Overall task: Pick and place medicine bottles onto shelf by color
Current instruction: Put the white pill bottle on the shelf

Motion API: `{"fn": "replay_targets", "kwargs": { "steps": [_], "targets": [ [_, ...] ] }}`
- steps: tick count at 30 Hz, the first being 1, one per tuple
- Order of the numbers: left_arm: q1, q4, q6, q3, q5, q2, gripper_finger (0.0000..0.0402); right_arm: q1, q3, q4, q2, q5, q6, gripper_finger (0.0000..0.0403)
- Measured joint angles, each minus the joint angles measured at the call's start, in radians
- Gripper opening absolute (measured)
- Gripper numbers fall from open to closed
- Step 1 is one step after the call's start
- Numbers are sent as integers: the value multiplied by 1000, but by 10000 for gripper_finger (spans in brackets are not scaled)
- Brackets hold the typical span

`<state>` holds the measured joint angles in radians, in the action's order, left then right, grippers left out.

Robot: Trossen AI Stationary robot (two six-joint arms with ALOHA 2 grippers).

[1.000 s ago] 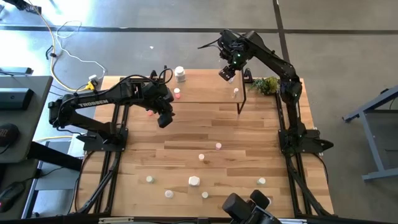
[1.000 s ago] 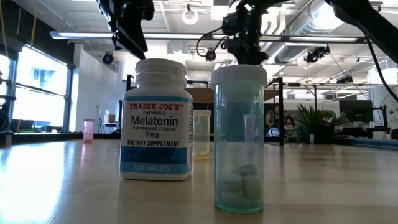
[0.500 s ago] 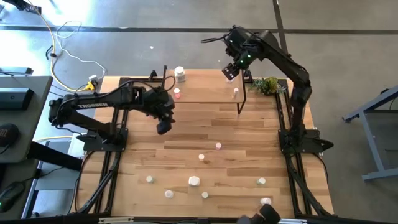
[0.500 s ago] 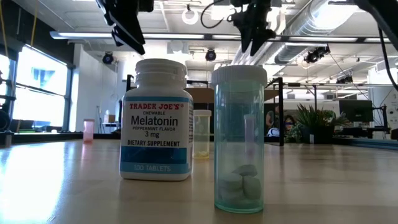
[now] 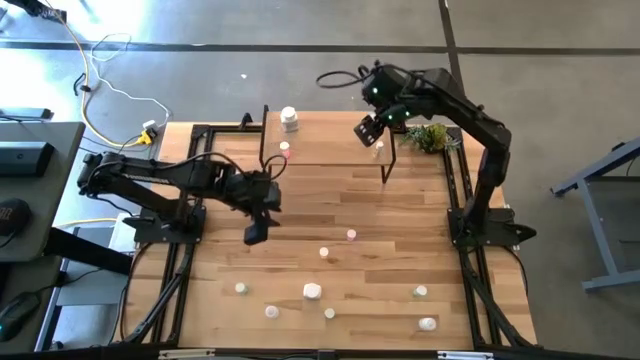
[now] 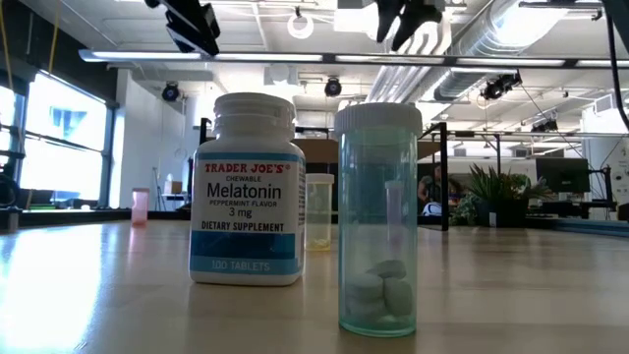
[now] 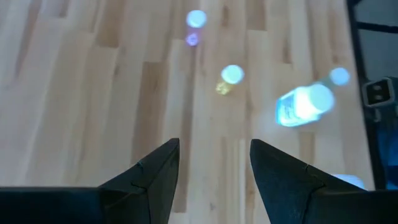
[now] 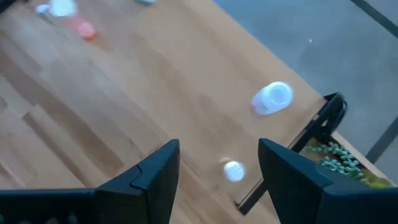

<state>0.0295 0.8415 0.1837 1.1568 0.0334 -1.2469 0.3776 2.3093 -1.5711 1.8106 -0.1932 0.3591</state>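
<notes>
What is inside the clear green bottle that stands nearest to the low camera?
The clear green bottle holds a few pale round tablets piled at its bottom; the rest looks empty. The white cap closes its top. How many tablets lie behind the front ones cannot be seen.

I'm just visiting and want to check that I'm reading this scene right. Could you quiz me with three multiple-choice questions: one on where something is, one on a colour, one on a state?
1. Where does the left pincer hang?
A. Over open tabletop, near the table's middle
B. Over the shelf
C. Off the table

2. What colour is the label band on the melatonin bottle in the low view?
A. Red
B. Blue
C. Black

3. How does the right pincer stand?
A. Shut on a bottle
B. Shut, empty
C. Open, empty

Answers:
1. A, since the high view shows it above bare planks, well short of the shelf.
2. B, since blue bands frame the white label.
3. C, since the right wrist view shows its fingers apart with nothing held between them.
</notes>
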Motion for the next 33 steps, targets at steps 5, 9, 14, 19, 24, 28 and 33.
{"fn": "replay_targets", "kwargs": {
  "steps": [5,9,14,19,24,28,33],
  "targets": [
    [-59,-41,0,0,0,0,186,-104,0,0,-6,-13,76,209],
    [-94,-56,37,0,27,0,186,-188,0,0,-6,-14,125,209],
    [-121,-58,49,0,100,0,186,-305,0,0,-6,-64,139,209],
    [-146,-87,90,0,106,0,199,-438,0,0,-6,-160,187,209],
    [-166,-113,125,0,104,0,234,-557,0,0,-6,-282,278,209],
    [-190,-160,81,0,85,-12,265,-642,0,0,-6,-385,362,209],
    [-230,-288,49,0,78,-21,277,-729,0,0,-6,-477,449,209]
  ]
}}
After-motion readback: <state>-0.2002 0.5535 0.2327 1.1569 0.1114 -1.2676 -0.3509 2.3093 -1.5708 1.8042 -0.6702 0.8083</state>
